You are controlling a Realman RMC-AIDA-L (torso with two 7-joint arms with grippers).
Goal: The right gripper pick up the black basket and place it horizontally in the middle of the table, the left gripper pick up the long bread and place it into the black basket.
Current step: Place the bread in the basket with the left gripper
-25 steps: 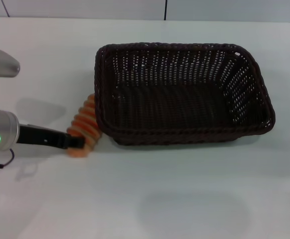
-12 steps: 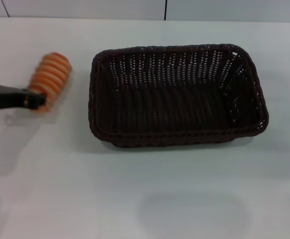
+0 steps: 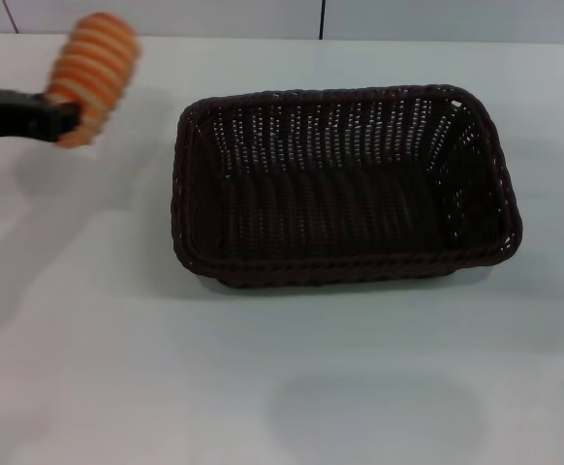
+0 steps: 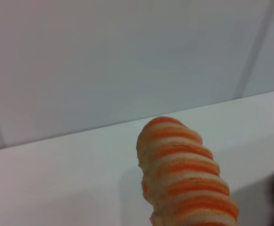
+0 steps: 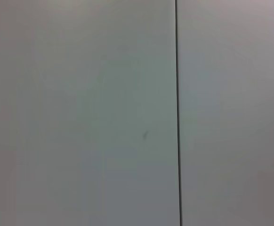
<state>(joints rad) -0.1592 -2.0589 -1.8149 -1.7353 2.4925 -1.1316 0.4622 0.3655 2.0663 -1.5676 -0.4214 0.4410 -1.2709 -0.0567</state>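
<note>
The left end effector, a thin black finger bar entering from the upper left of the head frame, is closed on the lower end of the oblong long bread with orange and cream ridged stripes, holding it raised above the plain white bench, tilted, its far end toward the top of the frame. The large rectangular dark brown-black woven wicker basket sits lengthwise at centre frame on the bench, well apart from the bread. The right end effector is out of view; its wrist camera shows only a pale wall panel with 1 dark vertical seam.
</note>
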